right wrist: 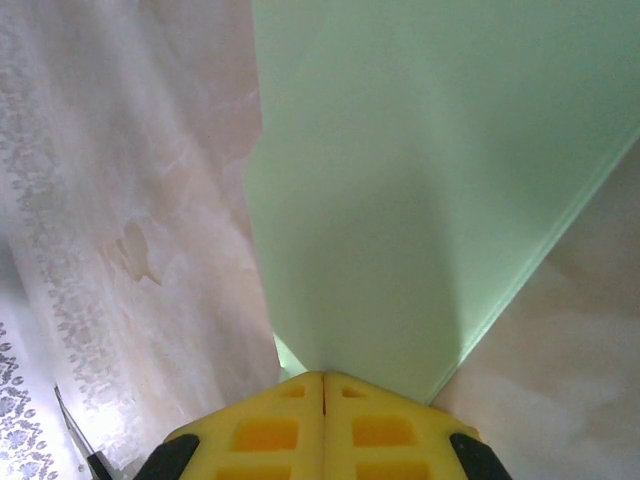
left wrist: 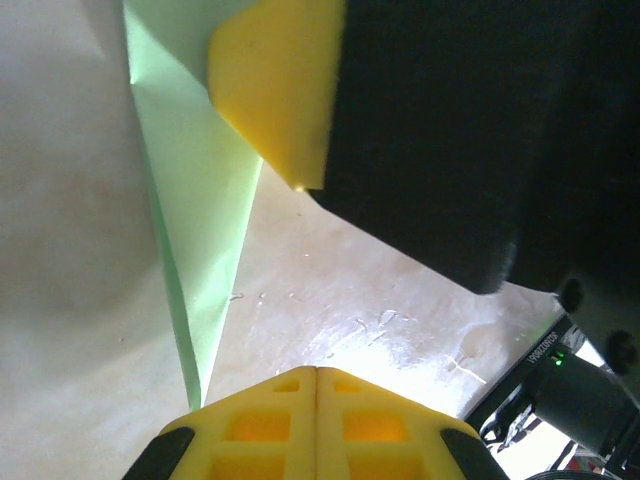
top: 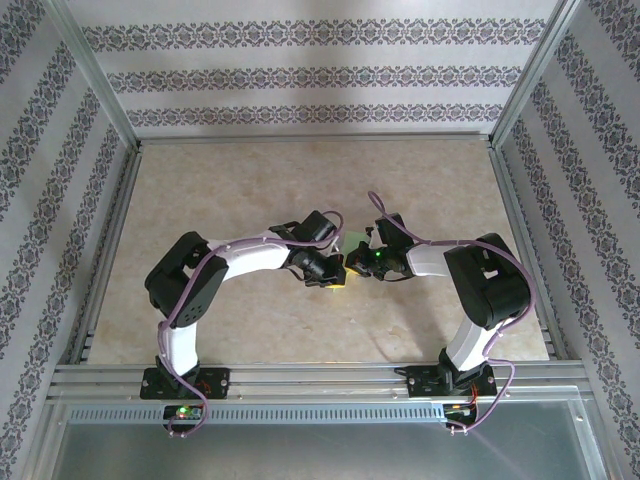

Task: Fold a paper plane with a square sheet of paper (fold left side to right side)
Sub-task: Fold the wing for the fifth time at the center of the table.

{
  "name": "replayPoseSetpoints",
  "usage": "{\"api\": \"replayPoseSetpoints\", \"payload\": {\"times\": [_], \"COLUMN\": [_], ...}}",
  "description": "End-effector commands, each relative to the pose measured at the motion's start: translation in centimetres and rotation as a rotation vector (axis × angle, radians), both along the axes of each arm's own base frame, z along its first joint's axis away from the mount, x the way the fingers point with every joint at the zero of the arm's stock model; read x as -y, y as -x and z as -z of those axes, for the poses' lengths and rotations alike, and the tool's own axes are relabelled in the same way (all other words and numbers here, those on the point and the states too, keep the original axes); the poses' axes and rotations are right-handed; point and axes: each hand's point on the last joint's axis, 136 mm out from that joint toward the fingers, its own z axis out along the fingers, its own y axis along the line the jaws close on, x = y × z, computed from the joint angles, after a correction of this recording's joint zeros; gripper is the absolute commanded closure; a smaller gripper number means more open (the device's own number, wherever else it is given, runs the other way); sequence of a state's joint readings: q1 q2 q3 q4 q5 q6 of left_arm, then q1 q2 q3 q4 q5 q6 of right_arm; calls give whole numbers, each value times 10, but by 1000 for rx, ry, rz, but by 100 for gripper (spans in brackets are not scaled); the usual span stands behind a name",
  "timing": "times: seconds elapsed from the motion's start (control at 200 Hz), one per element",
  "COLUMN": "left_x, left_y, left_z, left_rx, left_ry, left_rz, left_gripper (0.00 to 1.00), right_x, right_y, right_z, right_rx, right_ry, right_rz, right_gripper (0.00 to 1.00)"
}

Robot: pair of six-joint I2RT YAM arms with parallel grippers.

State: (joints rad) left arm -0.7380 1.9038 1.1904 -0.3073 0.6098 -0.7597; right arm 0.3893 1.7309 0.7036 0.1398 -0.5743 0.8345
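1. Apparently mid-fold: the green paper point(top: 356, 241), already narrowed to a point, lies at the centre of the counter point(top: 250, 180).
2. The right pincer point(right wrist: 323, 376), fingers pressed together, bears down on the paper from 3 o'clock; the left pincer point(left wrist: 317, 372), likewise pressed together and empty, sits just beside its tip at 7 o'clock.
3. Next move likely calls for firming the crease without shifting the paper.

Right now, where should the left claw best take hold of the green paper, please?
Probably the pointed tip, straight in from the left claw, closing across its flat faces: the paper tapers toward it, while the right claw presses down on the sheet.
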Motion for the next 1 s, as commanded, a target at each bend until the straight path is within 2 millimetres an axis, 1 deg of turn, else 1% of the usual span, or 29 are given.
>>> {"api": "replayPoseSetpoints", "payload": {"times": [0.0,0.27,0.66,0.994], "left_x": [-2,-1,-4,-10], "left_y": [1,-7,-15,-4], "left_z": [9,15,26,42], "left_rx": [-29,-28,-37,-79], "left_ry": [-7,7,9,-1], "left_rz": [-15,-34,-72,-71], "left_gripper": [94,94,95,95], "right_x": [8,8,8,9], "right_y": [22,23,23,24], "right_z": [29,31,31,32], "right_rx": [-91,-97,-98,-99], "right_ry": [78,81,84,92], "right_rz": [-17,-22,-23,-23], "right_gripper": [100,100,100,100]}}
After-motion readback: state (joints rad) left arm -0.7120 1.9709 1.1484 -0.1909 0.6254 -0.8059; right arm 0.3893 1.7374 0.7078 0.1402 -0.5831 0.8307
